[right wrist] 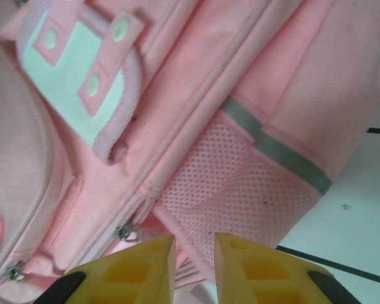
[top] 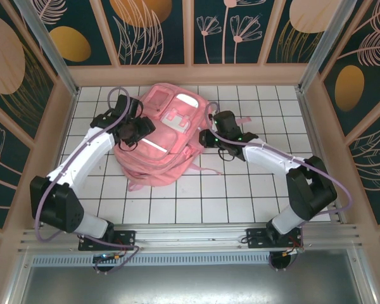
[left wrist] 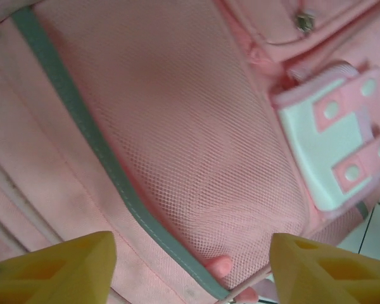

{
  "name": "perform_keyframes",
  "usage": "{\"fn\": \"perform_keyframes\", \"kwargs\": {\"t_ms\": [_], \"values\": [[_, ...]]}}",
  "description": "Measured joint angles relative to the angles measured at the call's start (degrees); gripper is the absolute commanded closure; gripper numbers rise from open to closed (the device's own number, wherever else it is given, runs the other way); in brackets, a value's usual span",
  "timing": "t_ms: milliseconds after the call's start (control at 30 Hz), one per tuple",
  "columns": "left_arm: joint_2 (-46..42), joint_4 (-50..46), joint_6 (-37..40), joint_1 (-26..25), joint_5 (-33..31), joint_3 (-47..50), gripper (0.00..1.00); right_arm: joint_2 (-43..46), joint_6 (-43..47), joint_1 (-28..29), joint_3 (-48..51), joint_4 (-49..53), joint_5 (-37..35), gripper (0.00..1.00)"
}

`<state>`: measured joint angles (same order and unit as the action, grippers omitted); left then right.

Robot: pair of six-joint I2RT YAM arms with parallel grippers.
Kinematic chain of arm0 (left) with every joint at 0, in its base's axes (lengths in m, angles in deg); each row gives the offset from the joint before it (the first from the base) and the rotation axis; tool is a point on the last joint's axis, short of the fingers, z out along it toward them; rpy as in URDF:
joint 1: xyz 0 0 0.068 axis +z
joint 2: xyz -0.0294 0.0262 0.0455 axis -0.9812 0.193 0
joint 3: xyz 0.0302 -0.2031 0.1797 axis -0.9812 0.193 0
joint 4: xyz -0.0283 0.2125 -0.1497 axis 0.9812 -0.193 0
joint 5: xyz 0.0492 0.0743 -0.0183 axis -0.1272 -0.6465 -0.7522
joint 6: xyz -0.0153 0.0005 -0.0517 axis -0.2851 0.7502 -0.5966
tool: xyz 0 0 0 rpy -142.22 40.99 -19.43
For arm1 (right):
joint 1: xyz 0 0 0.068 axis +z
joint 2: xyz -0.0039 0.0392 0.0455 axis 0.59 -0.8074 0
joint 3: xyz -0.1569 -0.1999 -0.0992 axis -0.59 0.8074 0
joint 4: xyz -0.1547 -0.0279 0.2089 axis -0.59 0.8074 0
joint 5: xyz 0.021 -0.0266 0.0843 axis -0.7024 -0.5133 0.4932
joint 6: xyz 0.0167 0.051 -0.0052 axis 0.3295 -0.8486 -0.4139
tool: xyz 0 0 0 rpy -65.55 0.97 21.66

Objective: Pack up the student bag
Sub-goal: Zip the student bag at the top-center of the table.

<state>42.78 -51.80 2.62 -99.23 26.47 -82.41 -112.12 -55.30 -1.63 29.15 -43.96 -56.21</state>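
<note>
The pink student bag [top: 159, 161] lies face up in the middle of the tiled table, its whitish patch [top: 175, 119] on top. My left gripper [top: 139, 130] is at the bag's left side. It stands open over the mesh front pocket [left wrist: 196, 158] with its grey trim [left wrist: 82, 120], and nothing sits between the yellow fingers [left wrist: 69, 266]. My right gripper [top: 204, 138] is at the bag's right side. Its jaws [right wrist: 195, 244] are nearly together on a pink fabric edge below the other mesh pocket [right wrist: 240, 183], beside a zipper pull [right wrist: 123, 232].
The white tiled table [top: 240, 196] is bare in front of and to the right of the bag. A thin pink strap [top: 209, 170] trails onto the tiles. Wooden-framed walls [top: 316, 120] close in the sides and back; a metal rail [top: 190, 237] runs along the near edge.
</note>
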Motion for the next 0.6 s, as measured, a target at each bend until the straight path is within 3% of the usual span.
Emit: {"fn": "perform_keyframes", "kwargs": {"t_ms": [333, 500, 600], "values": [[11.10, -11.63, -8.90, 0.00, -2.10, -9.38, 0.28, -0.02, -2.60, 2.19, -0.11, 3.61, -8.48, 0.80], [16.17, -14.03, -9.86, 0.00, -3.41, -12.76, 0.33, 0.11, -3.34, 2.40, 0.17, 3.54, -10.32, 0.79], [18.84, -14.75, -10.64, 0.00, -3.69, -12.72, 0.42, 0.87, -3.56, 2.51, 1.05, 3.54, -11.34, 0.79]]}}
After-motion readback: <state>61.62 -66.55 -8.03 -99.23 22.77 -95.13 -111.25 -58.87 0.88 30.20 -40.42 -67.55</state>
